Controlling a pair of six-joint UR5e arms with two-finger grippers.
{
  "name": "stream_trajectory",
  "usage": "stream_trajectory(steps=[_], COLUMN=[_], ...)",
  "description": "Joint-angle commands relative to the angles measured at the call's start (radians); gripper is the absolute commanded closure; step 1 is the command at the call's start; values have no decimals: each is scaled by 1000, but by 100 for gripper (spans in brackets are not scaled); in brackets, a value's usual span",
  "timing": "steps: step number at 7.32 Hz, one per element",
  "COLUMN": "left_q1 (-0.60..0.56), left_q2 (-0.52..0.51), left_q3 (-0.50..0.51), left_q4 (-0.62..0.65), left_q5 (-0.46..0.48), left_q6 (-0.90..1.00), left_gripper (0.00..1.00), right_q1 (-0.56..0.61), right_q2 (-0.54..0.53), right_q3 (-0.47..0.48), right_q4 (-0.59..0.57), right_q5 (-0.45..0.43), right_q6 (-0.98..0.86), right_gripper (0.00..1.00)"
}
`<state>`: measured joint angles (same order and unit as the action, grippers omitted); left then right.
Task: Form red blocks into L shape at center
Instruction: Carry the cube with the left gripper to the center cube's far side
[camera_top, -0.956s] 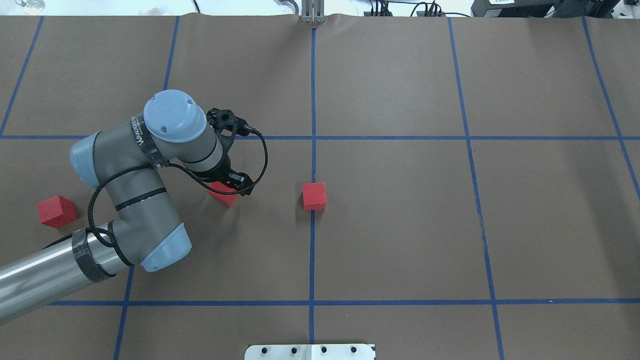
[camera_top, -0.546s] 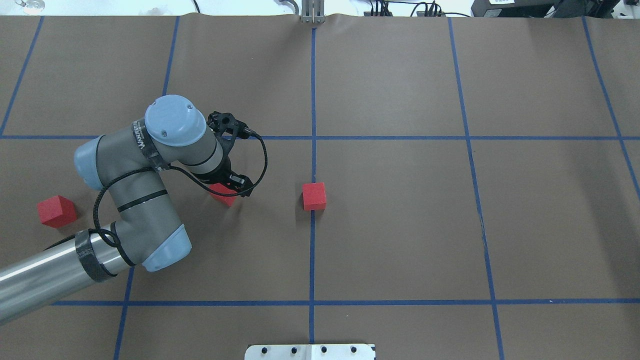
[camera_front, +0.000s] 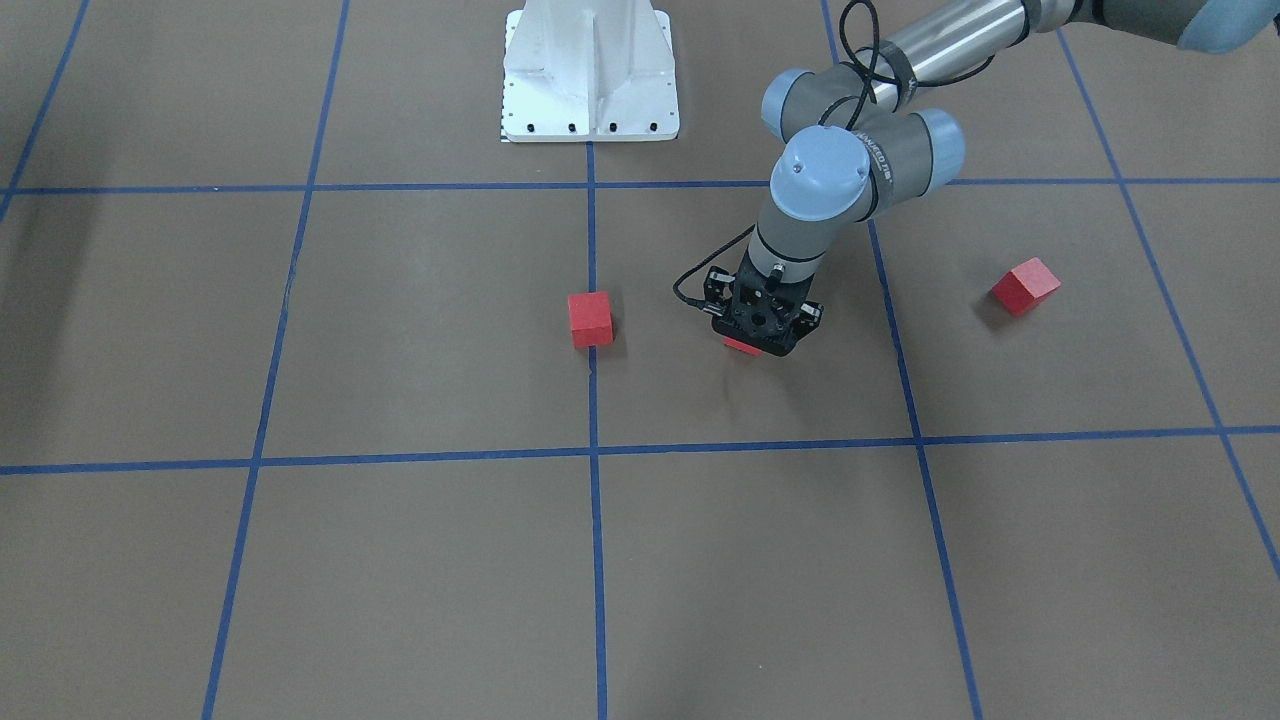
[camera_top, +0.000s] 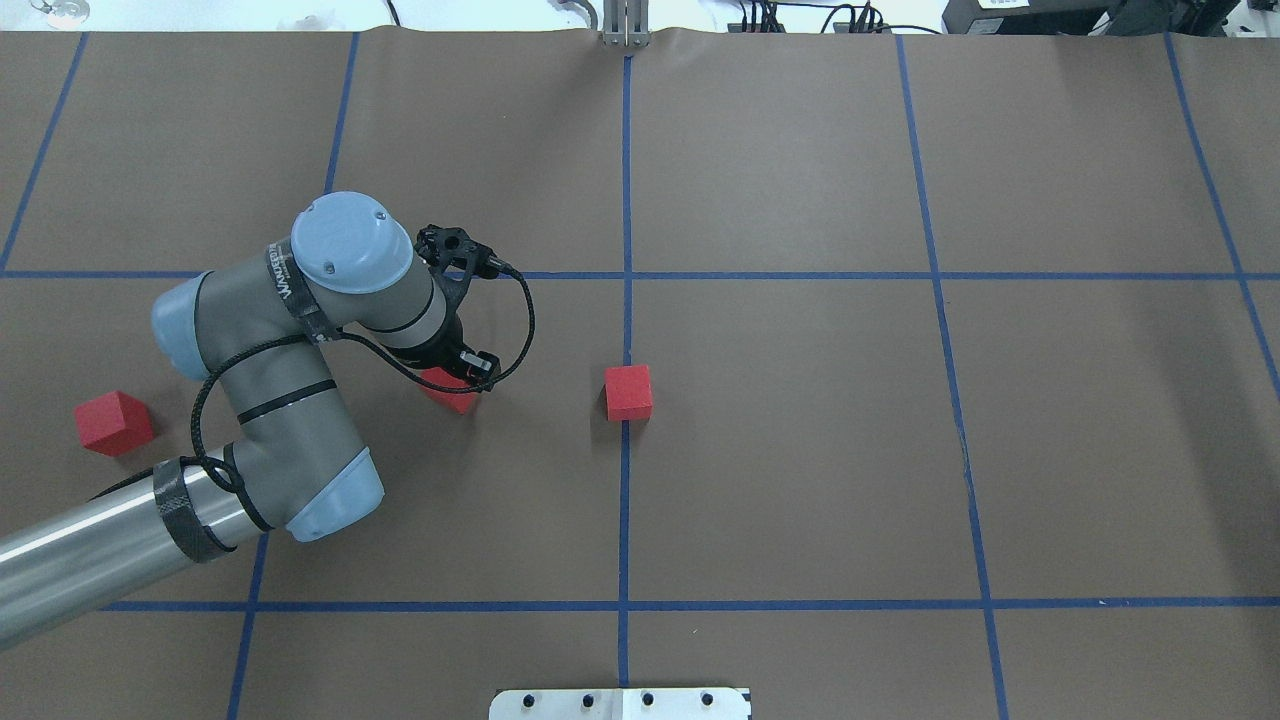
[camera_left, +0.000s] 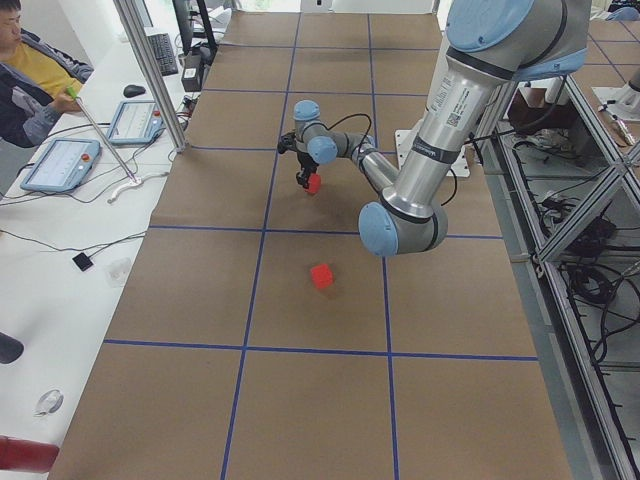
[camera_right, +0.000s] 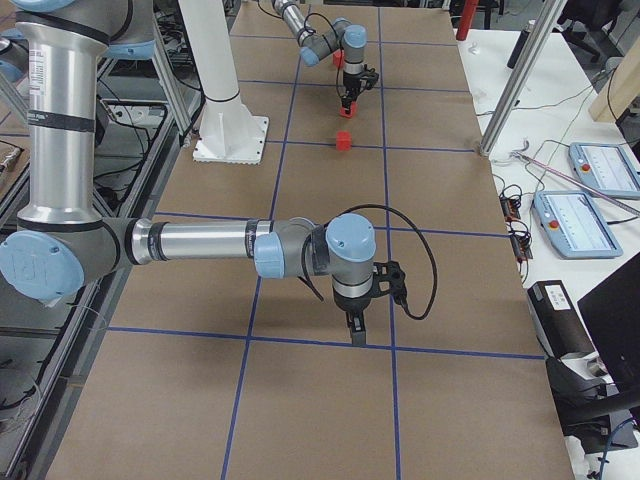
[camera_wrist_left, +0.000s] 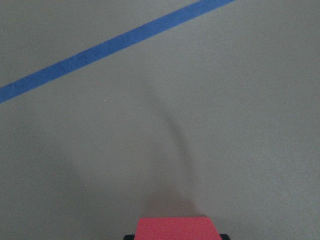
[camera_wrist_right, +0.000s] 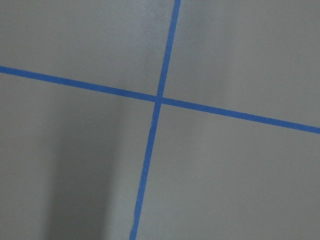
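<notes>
Three red blocks lie on the brown table. One block (camera_top: 628, 391) (camera_front: 590, 318) sits on the blue line at the center. Another (camera_top: 113, 422) (camera_front: 1025, 285) lies far out on my left side. The last block (camera_top: 450, 392) (camera_wrist_left: 175, 229) is under my left gripper (camera_top: 458, 380) (camera_front: 752, 340), low over the table and left of the center. Dark finger edges press against both its sides, so the gripper is shut on it. My right gripper (camera_right: 357, 328) shows only in the exterior right view, pointing down over a tape crossing; it is empty, but I cannot tell whether it is open or shut.
The robot's white base plate (camera_front: 590, 75) (camera_top: 620, 703) sits at the near table edge. A person (camera_left: 30, 70) sits beside the table with tablets (camera_left: 60, 165). An aluminium post (camera_right: 515, 80) stands at the far edge.
My left arm has sunk slightly over the block. The block under it and the other two blocks stay where they were.
</notes>
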<state>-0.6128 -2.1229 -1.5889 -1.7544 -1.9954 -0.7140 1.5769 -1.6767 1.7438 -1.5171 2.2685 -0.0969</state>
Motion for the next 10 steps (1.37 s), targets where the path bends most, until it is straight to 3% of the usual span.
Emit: stream_trajectory(steps=[1,3,6,8,10], left_q1=[-18,-28,-21,-7,22], left_q2=[-34,-161,-432,-469,-476], left_q3=[-17,30,339,409,414], left_q4=[85,148,132,72,66], left_q5=[-34,-28,-22,-22,-19], left_q6=[-12,-136,-399,-471,-528], left_gripper=[91,91,91,90,90], right_q1=[0,0,0,0,0], right_q2=[-2,-3,-3,-5,0], right_q3=[-1,-1,-3,-1,-15], right_q4=[0,0,2,0,2], right_q5=[-1,-1,-1,-1,-1], right_q6=[-1,-1,-1,-1,-3], right_gripper=[1,1,1,1,1])
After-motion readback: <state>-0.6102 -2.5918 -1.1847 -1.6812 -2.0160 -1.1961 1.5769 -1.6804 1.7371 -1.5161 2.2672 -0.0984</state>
